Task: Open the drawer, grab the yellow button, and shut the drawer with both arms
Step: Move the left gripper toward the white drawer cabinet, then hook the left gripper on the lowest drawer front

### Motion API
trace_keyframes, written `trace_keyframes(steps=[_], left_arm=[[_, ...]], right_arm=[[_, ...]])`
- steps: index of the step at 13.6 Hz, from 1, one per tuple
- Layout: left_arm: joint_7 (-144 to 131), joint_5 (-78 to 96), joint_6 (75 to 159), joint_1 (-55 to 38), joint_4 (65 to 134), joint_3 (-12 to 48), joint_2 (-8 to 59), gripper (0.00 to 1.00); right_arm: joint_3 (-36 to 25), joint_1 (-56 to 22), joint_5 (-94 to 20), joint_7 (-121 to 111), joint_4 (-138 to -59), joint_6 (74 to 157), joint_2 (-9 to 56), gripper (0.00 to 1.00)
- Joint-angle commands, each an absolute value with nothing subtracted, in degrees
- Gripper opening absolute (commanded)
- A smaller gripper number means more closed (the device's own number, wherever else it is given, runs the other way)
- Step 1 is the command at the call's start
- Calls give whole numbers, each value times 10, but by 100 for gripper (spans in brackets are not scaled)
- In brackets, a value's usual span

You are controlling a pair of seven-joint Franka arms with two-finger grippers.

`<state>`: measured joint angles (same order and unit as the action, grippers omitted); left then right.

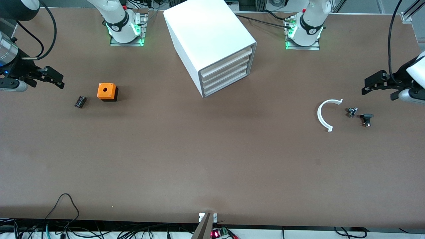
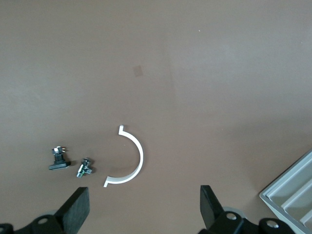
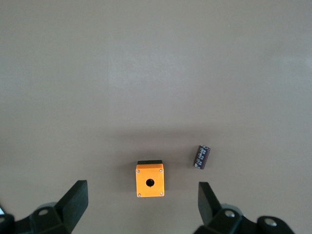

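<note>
The white cabinet (image 1: 209, 36) stands in the middle of the table between the two arm bases. Its top drawer (image 1: 227, 60) is shut, as are the three below it. A corner of the cabinet shows in the left wrist view (image 2: 292, 200). The button is out of view. My left gripper (image 1: 365, 85) is open and empty over the table at the left arm's end; in its wrist view (image 2: 145, 207) the jaws stand wide apart. My right gripper (image 1: 61, 82) is open and empty over the right arm's end; it also shows in its wrist view (image 3: 141, 204).
An orange cube with a hole (image 1: 107, 91) (image 3: 149, 180) and a small black cylinder (image 1: 80, 101) (image 3: 202, 157) lie at the right arm's end. A white half-ring (image 1: 323, 114) (image 2: 136, 156) and two small parts (image 1: 352, 112) (image 1: 366, 119) lie at the left arm's end.
</note>
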<state>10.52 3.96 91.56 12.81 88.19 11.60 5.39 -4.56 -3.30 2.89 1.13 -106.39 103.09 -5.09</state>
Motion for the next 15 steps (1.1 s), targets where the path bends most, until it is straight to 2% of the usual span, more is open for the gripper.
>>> trace_keyframes(steps=[1,5,8,15], left_arm=[[114,92,901,127,885,116,75,100],[117,127,910,76,962,115,108,100],[119,142,912,72,996,116,126,100],[120,432,961,24,1130,145,159,100]], right_arm=[[-49,-33,21,2,-1076,1031,-64,100],[-48,-33,21,3,-1072,1029,-64,100],[-47,-33,22,4,-1071,1029,-64,100],[-46,-33,22,-1,-1066,1029,-61,100]])
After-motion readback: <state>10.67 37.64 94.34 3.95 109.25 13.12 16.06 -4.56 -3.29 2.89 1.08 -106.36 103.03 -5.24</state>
